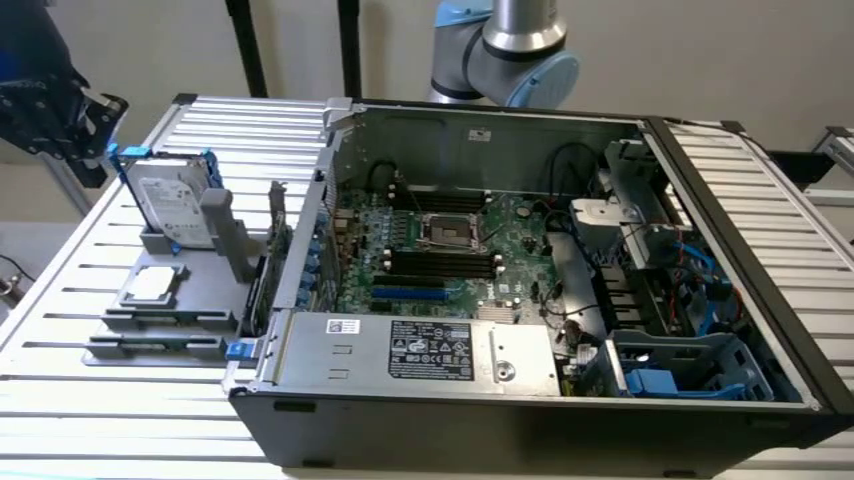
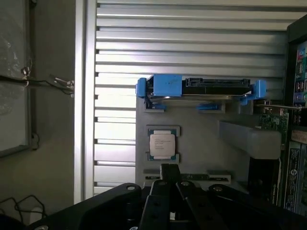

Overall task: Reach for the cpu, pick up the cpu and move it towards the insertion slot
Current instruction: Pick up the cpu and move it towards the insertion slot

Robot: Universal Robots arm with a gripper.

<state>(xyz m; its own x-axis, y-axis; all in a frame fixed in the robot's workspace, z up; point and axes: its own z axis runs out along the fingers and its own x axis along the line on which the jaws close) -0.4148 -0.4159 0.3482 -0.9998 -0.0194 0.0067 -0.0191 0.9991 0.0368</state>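
The cpu (image 1: pixel 151 283) is a small silvery square chip lying flat in a grey holder on the slatted table, at the exterior view's left, outside the computer case. In the wrist view the cpu (image 2: pixel 162 145) lies straight beyond my gripper (image 2: pixel 170 175), with a clear gap between them. My gripper (image 1: pixel 54 110) hangs high above the grey fixture plate, well away from the chip and holding nothing. The insertion slot (image 1: pixel 450 232) is the silver-framed square socket with a dark centre on the motherboard inside the open case.
An upright hard drive in a blue-edged frame (image 1: pixel 174 205) stands just behind the chip, also seen edge-on as the hard drive (image 2: pixel 199 88). A grey fixture plate (image 1: pixel 160 340) carries both. The open case's wall (image 1: pixel 300 250) separates the chip from the motherboard. Black memory slots (image 1: pixel 434 262) flank the socket.
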